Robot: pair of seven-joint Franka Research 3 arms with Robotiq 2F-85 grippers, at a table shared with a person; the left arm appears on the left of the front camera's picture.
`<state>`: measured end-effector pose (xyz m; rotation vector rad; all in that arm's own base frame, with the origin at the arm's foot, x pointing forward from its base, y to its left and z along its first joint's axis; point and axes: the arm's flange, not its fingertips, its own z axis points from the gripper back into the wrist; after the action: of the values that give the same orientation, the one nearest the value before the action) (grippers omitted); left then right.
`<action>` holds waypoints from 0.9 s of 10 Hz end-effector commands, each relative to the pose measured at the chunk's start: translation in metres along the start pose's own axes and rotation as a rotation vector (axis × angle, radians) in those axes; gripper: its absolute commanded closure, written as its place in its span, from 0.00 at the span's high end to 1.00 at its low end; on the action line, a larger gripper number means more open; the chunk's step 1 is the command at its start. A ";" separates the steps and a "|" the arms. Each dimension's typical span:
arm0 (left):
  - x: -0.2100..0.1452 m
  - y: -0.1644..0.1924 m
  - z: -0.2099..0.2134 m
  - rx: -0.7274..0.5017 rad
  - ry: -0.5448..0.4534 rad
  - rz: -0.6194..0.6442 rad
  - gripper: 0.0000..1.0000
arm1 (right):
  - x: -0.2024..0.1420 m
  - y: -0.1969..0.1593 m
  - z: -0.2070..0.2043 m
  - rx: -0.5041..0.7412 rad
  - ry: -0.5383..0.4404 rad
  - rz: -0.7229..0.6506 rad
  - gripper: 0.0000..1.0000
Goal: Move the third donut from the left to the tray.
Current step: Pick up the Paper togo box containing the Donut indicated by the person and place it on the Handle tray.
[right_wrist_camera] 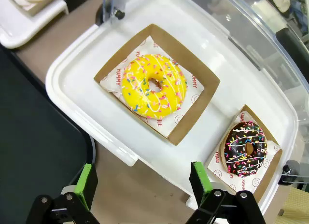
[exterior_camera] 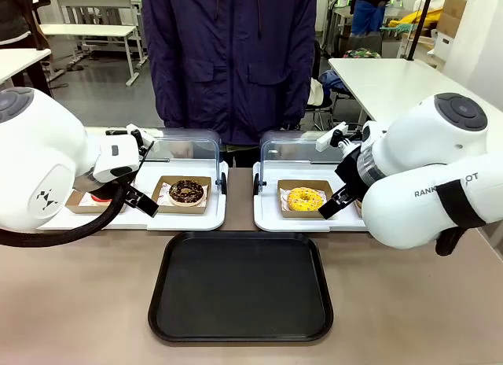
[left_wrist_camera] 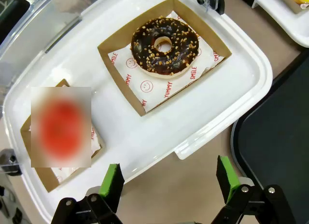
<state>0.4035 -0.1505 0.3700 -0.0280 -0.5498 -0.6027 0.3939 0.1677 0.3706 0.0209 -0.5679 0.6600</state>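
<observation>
The right claw hangs wide open with nothing in it. Its green pads are spread wider than the yellow donut, which I judge is a stance ready to come down around it. Directly below the fingers is bare table, at the near edge of the white tray.

Just ahead of the claw, in line with the gap between the fingers, the yellow donut lies flat on printed paper in a shallow cardboard box. The box and paper keep the icing off the tray, and they mean the fingers can take the donut by its sides, or the box by its walls. The donut is not yet touched.

The black tray, where the donut is to go, lies close beside the claw, off its inner finger and nearer the robot. The carry should be short.

Farther ahead and to the other side, a chocolate donut with coloured sprinkles sits in its own box, well apart from the yellow one and so unlikely to be bumped. Beyond both, the clear lid stands raised, leaving the way in from above open.

The left claw is also spread wide and empty. It hovers off the edge of the other white tray, with a nut-topped chocolate donut ahead of it. Across the table stands a person.
</observation>
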 end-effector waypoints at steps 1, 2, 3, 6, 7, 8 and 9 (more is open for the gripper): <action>0.020 0.016 0.028 -0.048 -0.031 0.011 1.00 | 0.029 -0.021 0.025 0.003 -0.050 -0.045 1.00; 0.036 0.030 0.055 -0.107 -0.035 -0.004 1.00 | 0.042 -0.042 0.058 0.062 -0.073 -0.058 1.00; 0.045 0.056 0.073 -0.193 -0.032 -0.015 1.00 | 0.049 -0.067 0.085 0.063 -0.103 -0.099 1.00; 0.039 0.138 0.106 -0.395 -0.071 -0.080 1.00 | 0.022 -0.146 0.149 0.186 -0.199 -0.170 1.00; 0.026 0.172 0.113 -0.446 -0.114 -0.079 1.00 | 0.004 -0.176 0.161 0.244 -0.239 -0.167 1.00; 0.006 0.201 0.119 -0.478 -0.160 -0.076 1.00 | -0.019 -0.205 0.170 0.298 -0.284 -0.147 1.00; -0.020 0.229 0.125 -0.511 -0.214 -0.068 1.00 | -0.050 -0.231 0.179 0.342 -0.339 -0.132 1.00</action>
<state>0.4419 0.0531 0.5076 -0.5035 -0.5874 -0.7887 0.4035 -0.0532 0.5402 0.4042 -0.7516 0.5597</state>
